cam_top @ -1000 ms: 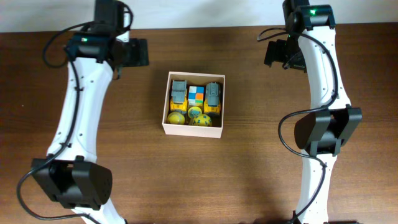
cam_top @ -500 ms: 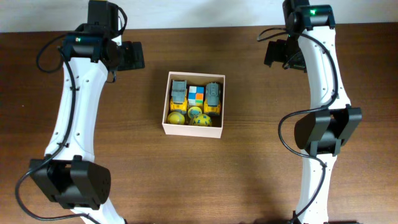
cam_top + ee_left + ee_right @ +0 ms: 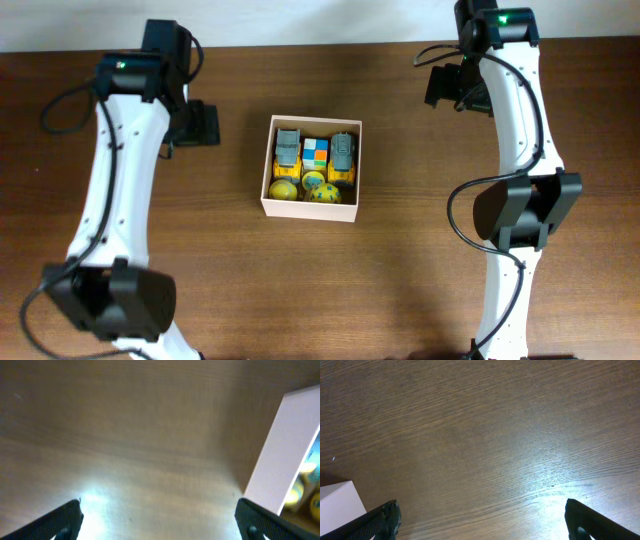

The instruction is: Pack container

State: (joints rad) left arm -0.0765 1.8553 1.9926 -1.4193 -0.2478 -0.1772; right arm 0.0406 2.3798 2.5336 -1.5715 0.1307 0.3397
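The container (image 3: 290, 209) is a square white cardboard box at the table's middle. It holds two yellow-and-grey toy trucks (image 3: 287, 149), a coloured cube (image 3: 315, 153) and yellow balls (image 3: 284, 188). Its white wall shows at the right of the left wrist view (image 3: 280, 455) and a corner shows in the right wrist view (image 3: 337, 502). My left gripper (image 3: 200, 124) is open and empty over bare table left of the box. My right gripper (image 3: 446, 87) is open and empty at the back right, apart from the box.
The dark wooden table (image 3: 400, 270) surrounds the box. A pale wall strip (image 3: 320, 20) runs along the far edge. Both arm bases stand at the near edge, left (image 3: 110, 300) and right (image 3: 520, 210).
My left gripper has moved toward the near side and slightly left, from the far edge down beside the box. The right arm has not moved.
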